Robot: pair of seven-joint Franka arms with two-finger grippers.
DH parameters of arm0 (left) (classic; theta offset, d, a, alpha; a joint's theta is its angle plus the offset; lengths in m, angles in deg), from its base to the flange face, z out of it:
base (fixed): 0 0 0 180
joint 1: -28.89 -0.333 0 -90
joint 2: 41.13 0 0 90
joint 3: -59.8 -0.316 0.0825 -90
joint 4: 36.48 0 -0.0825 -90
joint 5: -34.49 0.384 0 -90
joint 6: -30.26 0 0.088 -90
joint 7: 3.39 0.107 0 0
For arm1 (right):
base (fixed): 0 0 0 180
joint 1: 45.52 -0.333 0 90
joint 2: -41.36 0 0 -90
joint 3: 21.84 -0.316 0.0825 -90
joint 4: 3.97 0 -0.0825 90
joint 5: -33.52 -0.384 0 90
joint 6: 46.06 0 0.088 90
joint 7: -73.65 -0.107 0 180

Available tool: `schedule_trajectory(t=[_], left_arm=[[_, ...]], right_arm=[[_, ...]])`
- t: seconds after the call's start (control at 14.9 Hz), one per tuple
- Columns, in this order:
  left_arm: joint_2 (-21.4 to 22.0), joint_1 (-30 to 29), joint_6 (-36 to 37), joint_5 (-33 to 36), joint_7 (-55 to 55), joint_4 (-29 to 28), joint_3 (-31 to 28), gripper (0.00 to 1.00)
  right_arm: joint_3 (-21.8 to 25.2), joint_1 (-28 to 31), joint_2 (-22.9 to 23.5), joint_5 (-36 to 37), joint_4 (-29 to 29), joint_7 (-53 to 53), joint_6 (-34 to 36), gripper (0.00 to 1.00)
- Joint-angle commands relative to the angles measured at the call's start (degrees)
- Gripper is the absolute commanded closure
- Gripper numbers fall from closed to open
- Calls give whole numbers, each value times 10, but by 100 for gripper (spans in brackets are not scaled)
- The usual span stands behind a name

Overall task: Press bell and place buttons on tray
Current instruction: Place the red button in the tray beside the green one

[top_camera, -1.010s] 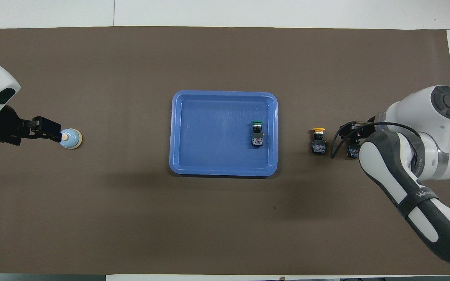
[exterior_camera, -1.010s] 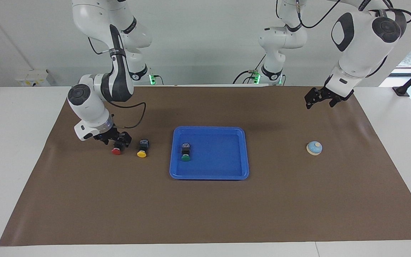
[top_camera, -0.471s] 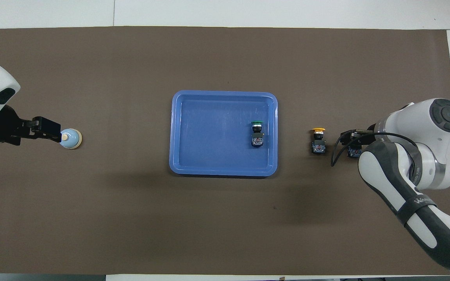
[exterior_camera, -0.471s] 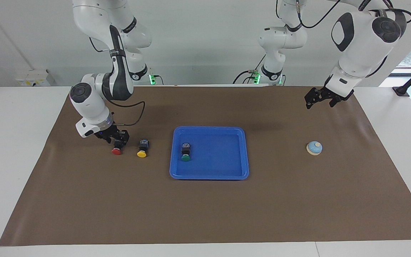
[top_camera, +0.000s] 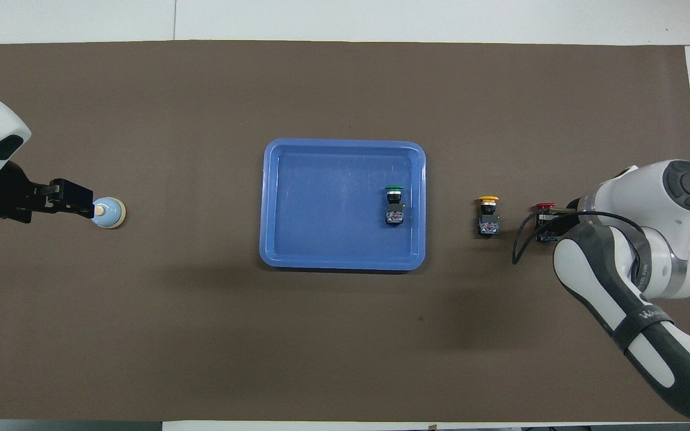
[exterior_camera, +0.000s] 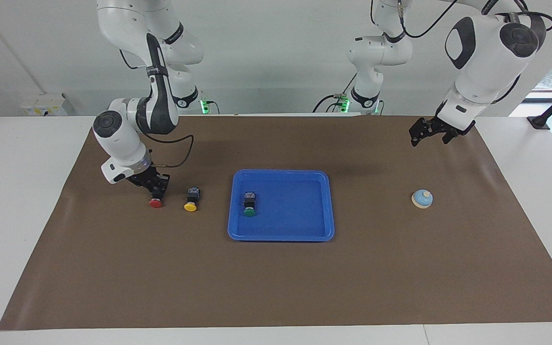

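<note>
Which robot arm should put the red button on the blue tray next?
The right arm, probably. Its right gripper is already down at the red mushroom-capped push button, beside the bright-blue plastic tray. The left gripper waits high over the light-blue dome bell's end.

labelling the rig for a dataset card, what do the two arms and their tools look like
Both arms have glossy white rounded shells with dark grey or black panels and round dark joint caps. Each ends in a black two-finger tool: right tool, left tool. Thin black cables loop beside the wrists. The right arm's dark forearm panel carries small white lettering. Green lights glow at both bases.
</note>
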Motion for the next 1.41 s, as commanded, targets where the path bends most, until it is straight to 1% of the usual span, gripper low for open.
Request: schedule_trajectory(t=[0.0, 0.2, 0.34, 0.47, 0.54, 0.67, 0.81, 0.88, 0.94, 1.08, 1.28, 1.35], left_arm=[[7, -1, 6, -6, -1, 1, -1, 0], [7, -1, 6, -7, -1, 1, -2, 0], [7, -1, 6, -7, -1, 1, -2, 0], [7, -1, 6, -6, -1, 1, -2, 0], [7, -1, 6, -6, -1, 1, -2, 0], [8, -1, 6, -6, -1, 1, -2, 0], [7, -1, 6, -6, -1, 1, -2, 0], [7, -2, 6, -7, -1, 1, -2, 0], [7, -1, 6, -6, -1, 1, -1, 0], [7, -1, 6, -6, -1, 1, -2, 0], [8, -2, 6, -6, -1, 1, -1, 0], [7, -1, 6, -7, -1, 1, -1, 0]], right_arm=[[-9, 1, -10, -4, 41, 17, 36, 94], [-11, -41, 12, -5, 166, 6, 127, 94], [-10, -87, 44, -5, 243, -35, 162, 92], [-11, -142, 54, -9, 269, -79, 157, 91], [-10, -171, 70, -15, 290, -107, 161, 90], [-10, -226, 136, -13, 371, -170, 171, 89], [-8, -277, 219, -8, 460, -235, 175, 88], [-7, -294, 248, -6, 484, -266, 170, 87], [-8, -301, 266, -7, 494, -284, 160, 86], [-9, -323, 271, -15, 490, -299, 120, 83], [-9, -341, 282, -20, 487, -332, 109, 83], [-9, -342, 283, -21, 484, -340, 104, 81]])
